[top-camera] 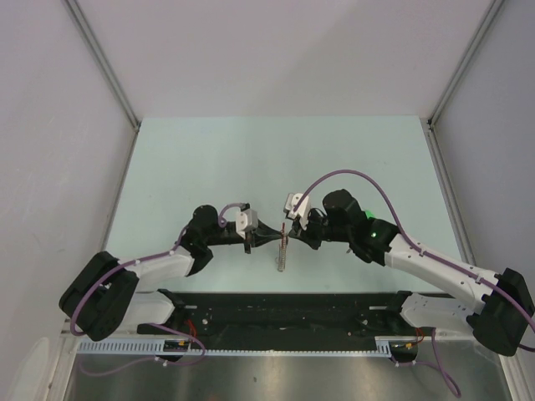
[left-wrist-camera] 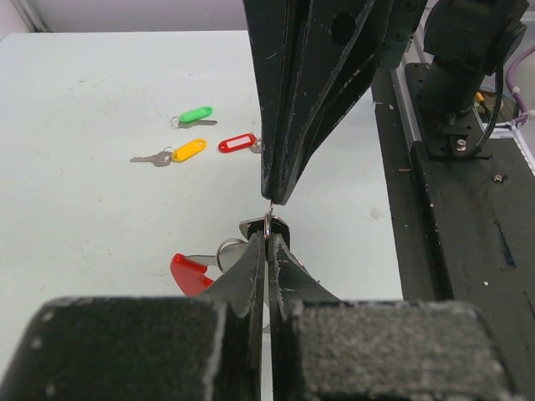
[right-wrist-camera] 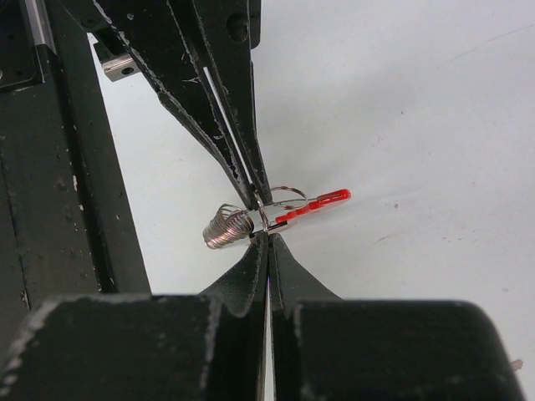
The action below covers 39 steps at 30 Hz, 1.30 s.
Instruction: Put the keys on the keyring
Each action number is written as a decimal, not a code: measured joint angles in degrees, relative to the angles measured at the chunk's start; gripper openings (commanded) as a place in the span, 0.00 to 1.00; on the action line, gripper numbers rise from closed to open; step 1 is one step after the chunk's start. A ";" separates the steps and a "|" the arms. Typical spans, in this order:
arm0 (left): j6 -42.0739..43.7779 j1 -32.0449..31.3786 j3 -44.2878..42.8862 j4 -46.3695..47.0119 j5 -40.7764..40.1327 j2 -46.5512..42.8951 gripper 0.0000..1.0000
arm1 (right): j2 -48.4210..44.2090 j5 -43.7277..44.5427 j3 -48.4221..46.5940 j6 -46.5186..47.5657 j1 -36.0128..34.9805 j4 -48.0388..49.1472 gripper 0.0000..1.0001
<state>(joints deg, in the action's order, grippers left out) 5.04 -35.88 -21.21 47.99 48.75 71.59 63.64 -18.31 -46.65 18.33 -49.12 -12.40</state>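
Observation:
The keyring (top-camera: 284,253) hangs between my two grippers above the table. In the right wrist view its coil of small metal rings (right-wrist-camera: 227,227) and its red arc (right-wrist-camera: 324,201) show edge on. My left gripper (left-wrist-camera: 267,232) is shut on a thin wire ring of it, and my right gripper (left-wrist-camera: 273,199) meets it tip to tip from above. My right gripper (right-wrist-camera: 267,234) is also shut at that spot. A black-and-silver piece (left-wrist-camera: 278,225), perhaps the black key, sits behind the left tips. The green key (left-wrist-camera: 196,114), yellow key (left-wrist-camera: 185,151) and red key (left-wrist-camera: 236,143) lie on the table.
The pale table (top-camera: 209,159) has grey walls on three sides. The black base rail (top-camera: 284,305) runs along the near edge under the arms. The right arm's base (left-wrist-camera: 456,100) stands at the right of the left wrist view.

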 measured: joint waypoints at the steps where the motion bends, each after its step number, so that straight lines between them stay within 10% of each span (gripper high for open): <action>1: 0.09 -0.04 -0.13 -0.39 -0.02 0.00 0.00 | 0.00 0.02 0.00 0.02 -0.07 -0.07 0.00; 31: -8.70 0.46 -0.39 3.69 -4.87 -0.02 0.00 | 2.05 4.07 -1.77 1.77 -2.56 -3.17 0.01; 39: -13.31 0.55 3.63 14.14 -7.56 0.02 0.00 | -3.17 0.83 -0.50 -4.15 2.36 0.55 0.50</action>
<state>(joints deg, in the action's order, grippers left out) -8.27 -35.33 -17.58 62.13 41.19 71.61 60.47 -17.47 -47.16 14.17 -46.76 -11.86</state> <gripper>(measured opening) 0.006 0.389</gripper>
